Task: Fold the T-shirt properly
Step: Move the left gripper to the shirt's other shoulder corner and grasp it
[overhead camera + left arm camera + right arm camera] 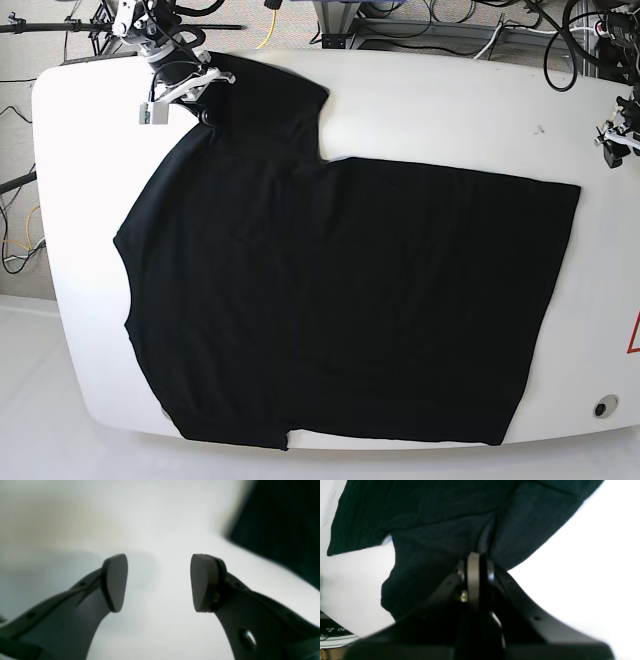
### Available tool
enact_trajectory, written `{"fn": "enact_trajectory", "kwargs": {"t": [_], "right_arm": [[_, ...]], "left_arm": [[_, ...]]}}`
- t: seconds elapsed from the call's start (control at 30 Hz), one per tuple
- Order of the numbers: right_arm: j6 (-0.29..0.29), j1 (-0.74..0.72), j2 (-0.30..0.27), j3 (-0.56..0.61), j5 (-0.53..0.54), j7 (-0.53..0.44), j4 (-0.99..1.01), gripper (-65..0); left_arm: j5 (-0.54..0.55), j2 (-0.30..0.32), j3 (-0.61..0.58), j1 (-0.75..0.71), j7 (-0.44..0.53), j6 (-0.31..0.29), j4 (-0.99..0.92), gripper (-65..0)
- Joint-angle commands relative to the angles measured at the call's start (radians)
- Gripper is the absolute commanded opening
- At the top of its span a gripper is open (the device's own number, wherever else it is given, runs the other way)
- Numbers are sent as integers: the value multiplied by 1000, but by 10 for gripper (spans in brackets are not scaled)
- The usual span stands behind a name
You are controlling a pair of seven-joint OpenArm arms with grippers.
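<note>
Right claw (476, 580) clamped on a sleeve edge of the T-shirt (340, 300), which lies plain side up across the bench (450, 110). Left claw (158, 582) gapes empty, well apart from the cloth. Judgement: draw the sleeve inward low and taut; avoid bunching.

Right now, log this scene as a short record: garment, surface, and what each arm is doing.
garment: black T-shirt, spread flat, plain side up, one sleeve pointing to the far edge
surface: white table
right gripper: jaws shut on the T-shirt's cloth at the far sleeve
left gripper: jaws apart, empty, over bare table beside the shirt's edge
fold state: no fold made yet
</note>
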State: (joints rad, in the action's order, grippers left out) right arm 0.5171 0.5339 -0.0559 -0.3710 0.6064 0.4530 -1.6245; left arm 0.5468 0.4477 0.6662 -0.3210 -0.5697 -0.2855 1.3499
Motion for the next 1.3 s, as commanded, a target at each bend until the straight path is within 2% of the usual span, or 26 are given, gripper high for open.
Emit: {"fn": "enact_trajectory", "kwargs": {"t": [0.0, 0.27, 0.53, 0.87, 0.93, 1.2, 1.27], "right_arm": [[-12, 11, -6, 1, -24, 16, -8, -650], [-7, 8, -4, 2, -27, 21, -6, -650], [-6, 9, -4, 2, -27, 22, -6, -650], [-3, 4, -2, 6, -27, 15, -3, -650], [-2, 5, -2, 4, -29, 14, -3, -650], [-3, 5, -2, 5, -29, 14, -3, -650], [-2, 8, -2, 7, -27, 20, 0, -650]], "left_arm": [[24, 47, 19, 22, -2, -18, -31, -297], [97, 55, 11, 82, -11, -71, -135, -292], [121, 56, -34, 122, -7, -84, -190, -293], [89, 68, -183, 166, 55, -84, -250, -283], [70, 69, -250, 170, 77, -88, -236, -279], [57, 64, -303, 184, 80, -112, -231, -279], [42, 61, -293, 195, 67, -142, -223, -276]]}}
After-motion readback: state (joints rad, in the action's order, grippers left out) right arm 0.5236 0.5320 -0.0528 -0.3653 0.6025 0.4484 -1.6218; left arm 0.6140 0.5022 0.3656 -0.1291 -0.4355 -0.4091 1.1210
